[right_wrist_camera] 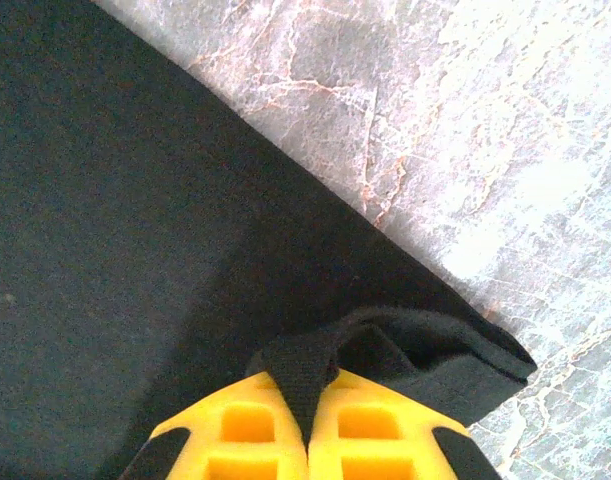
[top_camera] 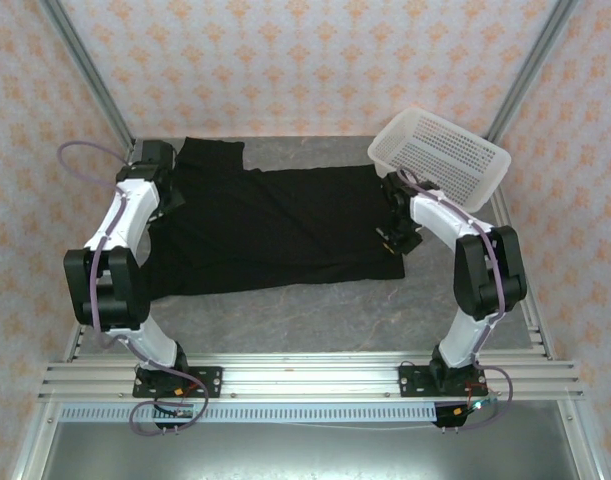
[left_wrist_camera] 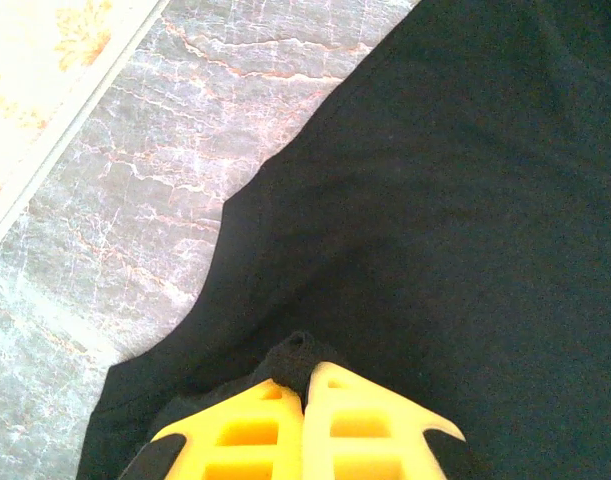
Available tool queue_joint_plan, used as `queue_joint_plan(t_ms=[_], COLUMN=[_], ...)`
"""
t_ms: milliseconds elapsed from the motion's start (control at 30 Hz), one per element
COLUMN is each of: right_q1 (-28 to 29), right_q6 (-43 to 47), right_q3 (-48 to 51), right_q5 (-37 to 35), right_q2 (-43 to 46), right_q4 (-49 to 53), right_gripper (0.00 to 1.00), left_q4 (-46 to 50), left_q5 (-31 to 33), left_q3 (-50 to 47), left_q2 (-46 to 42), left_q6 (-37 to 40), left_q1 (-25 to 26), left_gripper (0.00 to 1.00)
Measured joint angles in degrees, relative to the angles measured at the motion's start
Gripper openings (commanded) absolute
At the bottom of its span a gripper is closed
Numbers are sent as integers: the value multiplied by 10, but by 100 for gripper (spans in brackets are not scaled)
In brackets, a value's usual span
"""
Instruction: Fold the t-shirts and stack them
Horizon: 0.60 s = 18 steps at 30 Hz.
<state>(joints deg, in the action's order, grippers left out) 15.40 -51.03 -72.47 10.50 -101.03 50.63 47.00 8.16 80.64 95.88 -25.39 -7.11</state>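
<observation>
A plain black t-shirt (top_camera: 275, 230) lies spread flat across the middle of the grey marble table, a sleeve pointing to the back left. At the shirt's left side, my left gripper (top_camera: 157, 195) is shut on a pinch of black cloth; in the left wrist view its yellow fingers (left_wrist_camera: 245, 425) squeeze a small tuft of the t-shirt (left_wrist_camera: 465, 220). My right gripper (top_camera: 397, 232) is shut on the shirt's right edge. The right wrist view shows a fold of hem of the t-shirt (right_wrist_camera: 115, 200) clamped between its yellow fingers (right_wrist_camera: 380, 430), near the cloth's corner.
A white perforated plastic basket (top_camera: 440, 155) sits tilted at the back right, just behind the right arm. Bare marble table (top_camera: 285, 320) lies in front of the shirt. Metal frame posts and patterned walls bound the table at the back and sides.
</observation>
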Motion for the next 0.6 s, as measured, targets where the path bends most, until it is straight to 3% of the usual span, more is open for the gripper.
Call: queue_joint_plan(t_ms=[333,600], right_q1=[-9,-9], right_q6=[-16,-24], right_q3=[-18,-23], right_q5=[0,14], right_q2=[-30,-30], right_q4=[1,-1], right_gripper=[0,0], left_q4=[1,41], left_q5=[10,62], left_q3=[67,112], left_q2=[39,40], left_q6=[4,-2], left_q1=[0,4], left_gripper=[0,0])
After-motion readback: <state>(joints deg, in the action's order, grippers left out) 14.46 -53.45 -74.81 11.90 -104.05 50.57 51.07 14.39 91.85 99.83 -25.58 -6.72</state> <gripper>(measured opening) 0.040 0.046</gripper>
